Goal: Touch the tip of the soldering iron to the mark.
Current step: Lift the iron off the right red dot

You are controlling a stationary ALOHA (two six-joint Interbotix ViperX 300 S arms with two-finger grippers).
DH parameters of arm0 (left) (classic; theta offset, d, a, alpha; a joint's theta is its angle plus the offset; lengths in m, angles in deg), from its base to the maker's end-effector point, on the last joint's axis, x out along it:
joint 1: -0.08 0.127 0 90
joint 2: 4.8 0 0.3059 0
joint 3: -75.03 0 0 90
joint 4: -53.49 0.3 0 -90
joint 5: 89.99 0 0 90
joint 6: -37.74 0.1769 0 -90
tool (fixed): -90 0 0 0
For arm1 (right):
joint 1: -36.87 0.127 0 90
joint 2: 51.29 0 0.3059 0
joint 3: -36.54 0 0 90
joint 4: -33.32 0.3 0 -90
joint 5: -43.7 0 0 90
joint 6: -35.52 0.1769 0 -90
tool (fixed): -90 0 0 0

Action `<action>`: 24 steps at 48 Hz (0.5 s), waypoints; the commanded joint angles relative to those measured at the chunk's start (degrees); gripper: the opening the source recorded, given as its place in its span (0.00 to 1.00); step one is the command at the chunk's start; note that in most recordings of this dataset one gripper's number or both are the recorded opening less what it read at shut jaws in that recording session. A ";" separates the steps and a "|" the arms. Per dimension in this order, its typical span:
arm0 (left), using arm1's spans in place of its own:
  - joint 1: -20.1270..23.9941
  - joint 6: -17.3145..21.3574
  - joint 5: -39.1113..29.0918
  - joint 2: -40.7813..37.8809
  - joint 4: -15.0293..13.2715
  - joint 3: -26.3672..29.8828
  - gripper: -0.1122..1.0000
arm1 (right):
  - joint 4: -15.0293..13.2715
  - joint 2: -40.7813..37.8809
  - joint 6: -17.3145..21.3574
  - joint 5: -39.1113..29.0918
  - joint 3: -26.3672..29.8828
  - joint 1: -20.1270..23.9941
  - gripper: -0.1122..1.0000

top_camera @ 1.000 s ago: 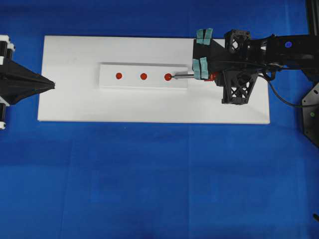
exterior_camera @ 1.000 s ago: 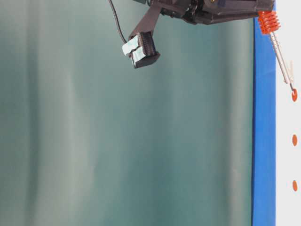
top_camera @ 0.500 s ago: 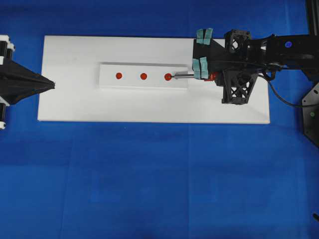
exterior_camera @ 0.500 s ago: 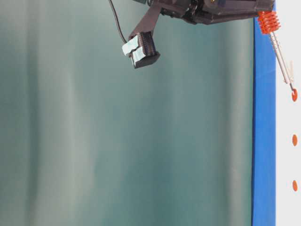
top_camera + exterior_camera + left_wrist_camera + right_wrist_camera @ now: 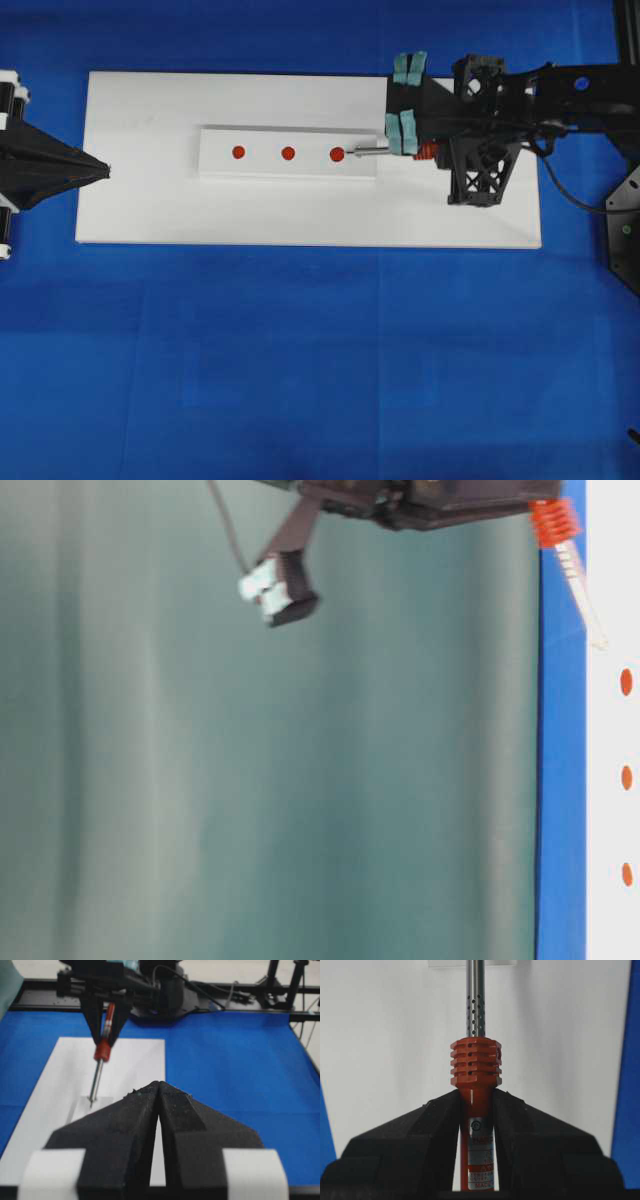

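Right gripper point(image 5: 476, 1110): jaws pinching the soldering iron point(image 5: 475, 1067) by its orange-red handle, just behind the ribbed collar; shaft projecting straight ahead of the jaws.

Soldering iron, overhead view point(image 5: 372, 152): silver shaft slanting down over the near end of the white oblong block point(image 5: 288, 152); tip just beside the nearest outer red dot point(image 5: 337, 154). In the table-level view the tip appears raised off the surface, though that picture is blurred.

The mark point(image 5: 288, 153): nearest outer red dot of three in a row on the block, just beside the tip. Far outer dot point(image 5: 238, 152): beyond it.

White board point(image 5: 150, 200): carries the block; lies on the blue tabletop point(image 5: 300, 350).

Left gripper point(image 5: 159, 1091): jaws pressed together, holding nothing, at the board's far end, pointing toward the block.
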 commanded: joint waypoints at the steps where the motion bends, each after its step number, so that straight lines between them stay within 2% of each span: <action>1: 0.09 -0.09 0.18 -0.18 0.18 0.79 0.10 | -0.26 3.08 -0.09 -1.85 2.64 -0.09 0.16; 24: 0.18 -0.09 0.26 -0.18 0.18 0.79 0.10 | -0.97 10.72 -0.44 -12.83 9.05 -0.09 0.16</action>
